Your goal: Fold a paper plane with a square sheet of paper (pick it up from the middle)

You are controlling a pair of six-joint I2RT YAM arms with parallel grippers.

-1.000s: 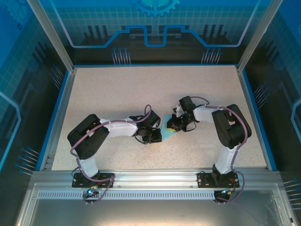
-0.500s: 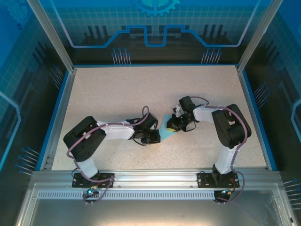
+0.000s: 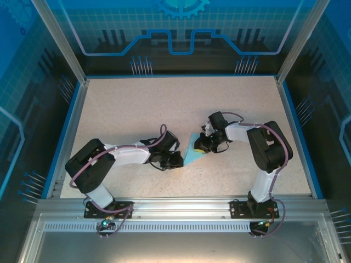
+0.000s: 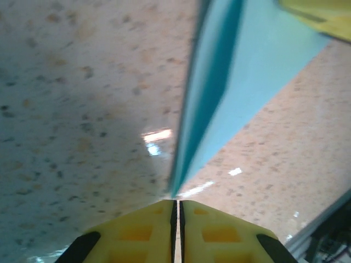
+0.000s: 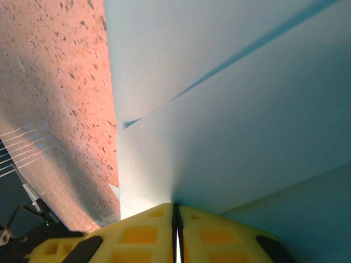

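Evidently a crease is being set, so the arms would do best to hold the folded sheet (image 3: 191,152) taut and low on the table (image 3: 164,104) (slack would likely skew the fold) and to move together. The left gripper (image 4: 176,204) has its jaws almost together, just off the sheet's pointed end. The right gripper (image 5: 176,211) is equally narrow, pressing down on top of the sheet. The sheet lies mid-table between them.

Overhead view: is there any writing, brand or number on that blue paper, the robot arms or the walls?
Nothing readable anywhere.
The thin light-blue folded paper is blank.
The blue back wall carries a gear emblem and circuit-style lines, no words.
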